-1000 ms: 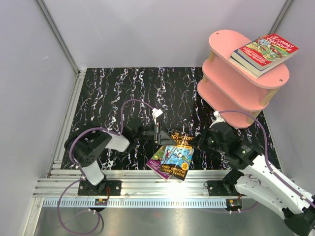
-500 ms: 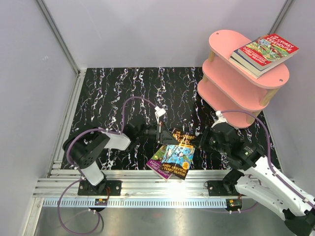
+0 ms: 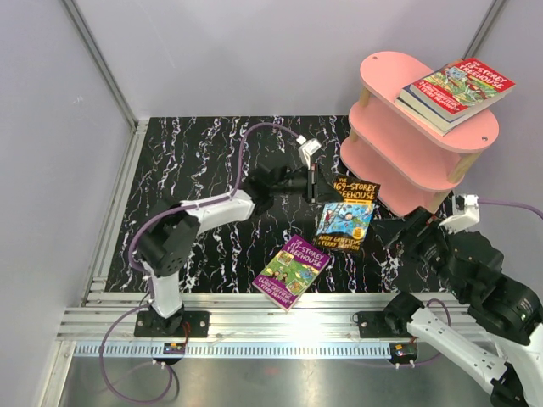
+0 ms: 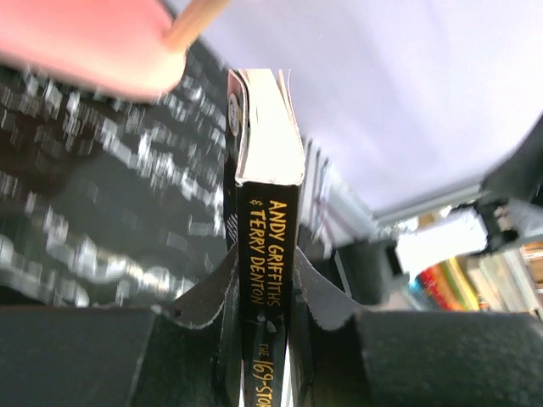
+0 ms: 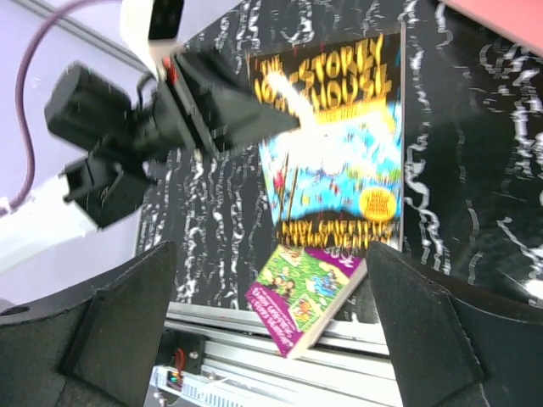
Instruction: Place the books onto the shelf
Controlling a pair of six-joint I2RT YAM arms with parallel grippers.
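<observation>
**Left tool.** The left tool (image 3: 319,183) is closed to a narrow gap on the black-covered paperback (image 3: 346,216), gripping it at the corner nearest the arm. The left wrist view adds detail the overhead view lacks. Both fingers (image 4: 212,292) clamp the spine edge, the yellow author lettering runs up between them, and the page block points away from the camera. A blurred pink board and a pale post sit at upper left.

**Right tool.** The right tool (image 5: 267,271) stands wide apart and holds nothing. Its camera looks down on the black cover and on the left tool's finger lying across the title.

**Book positions.**
- The black paperback lies between the left tool and the pink three-tier shelf (image 3: 382,72). Whether its lower edge rests on the black white-veined counter (image 3: 195,170) cannot be determined.
- The purple-covered paperback (image 3: 291,271) lies flat on the counter near the front rail.
- The red-covered book (image 3: 458,85) tops a small stack on the shelf's top board and overhangs its rim.
</observation>
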